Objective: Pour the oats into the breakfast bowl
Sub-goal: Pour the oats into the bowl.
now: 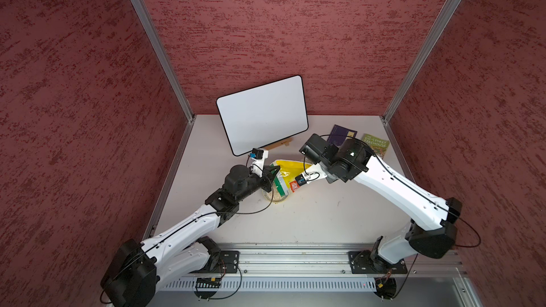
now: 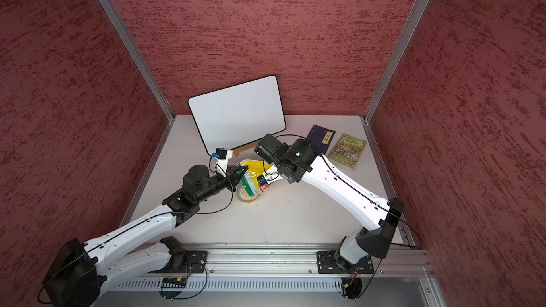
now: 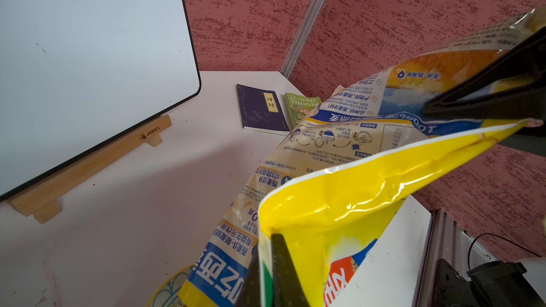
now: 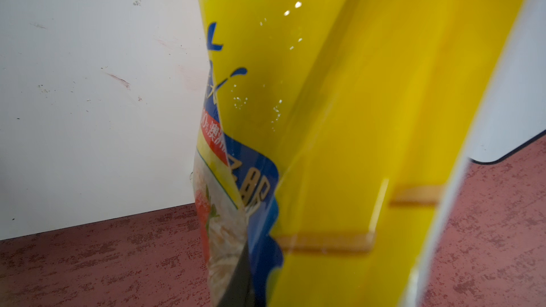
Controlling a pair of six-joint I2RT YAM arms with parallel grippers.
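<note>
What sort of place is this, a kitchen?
Probably a robot test cell, not a kitchen: red textured panels in aluminium framing enclose a white table, with left arm and right arm bolted to a metal rail.

The left arm (image 1: 189, 225) and right arm (image 1: 393, 184) stretch from the lower corners toward mid-frame. The left pincer (image 3: 266, 261) and right pincer (image 3: 443, 103) each pinch the bag (image 3: 339, 202).

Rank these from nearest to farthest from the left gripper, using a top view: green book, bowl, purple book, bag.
1. Bag: clamped in the left gripper itself.
2. Bowl: close by, under the bag's lower end.
3. Purple book: back right of the table.
4. Green book: farther right still, beside the purple one.
</note>
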